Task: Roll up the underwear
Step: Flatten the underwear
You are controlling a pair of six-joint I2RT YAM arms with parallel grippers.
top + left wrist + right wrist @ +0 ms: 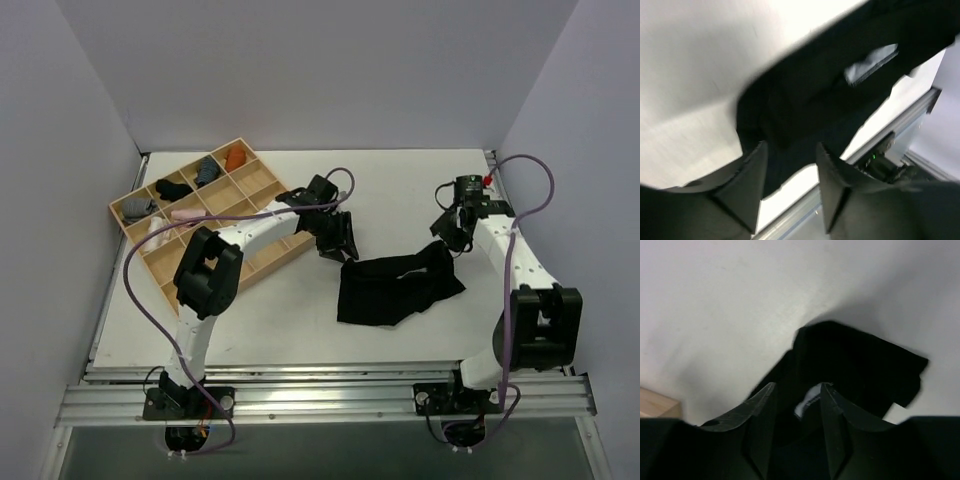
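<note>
The black underwear (pixel 395 285) lies loosely spread on the white table between the two arms. My left gripper (pixel 340 245) hovers at its upper left corner. In the left wrist view the left gripper (pixel 790 146) is open, and the underwear (pixel 815 90) lies just beyond the fingertips with a white label (pixel 872 62) showing. My right gripper (pixel 452 232) is over the garment's upper right end. In the right wrist view the right gripper (pixel 797 386) stands open above the underwear (pixel 855 360), the white label (pixel 807 402) visible between the fingers.
A wooden compartment tray (pixel 255 180) sits at the back left, holding small rolled bundles: black (pixel 170 187), grey-blue (pixel 207 170), orange (pixel 236 157) and pink (pixel 185 213). A metal rail (pixel 330 395) runs along the table's near edge.
</note>
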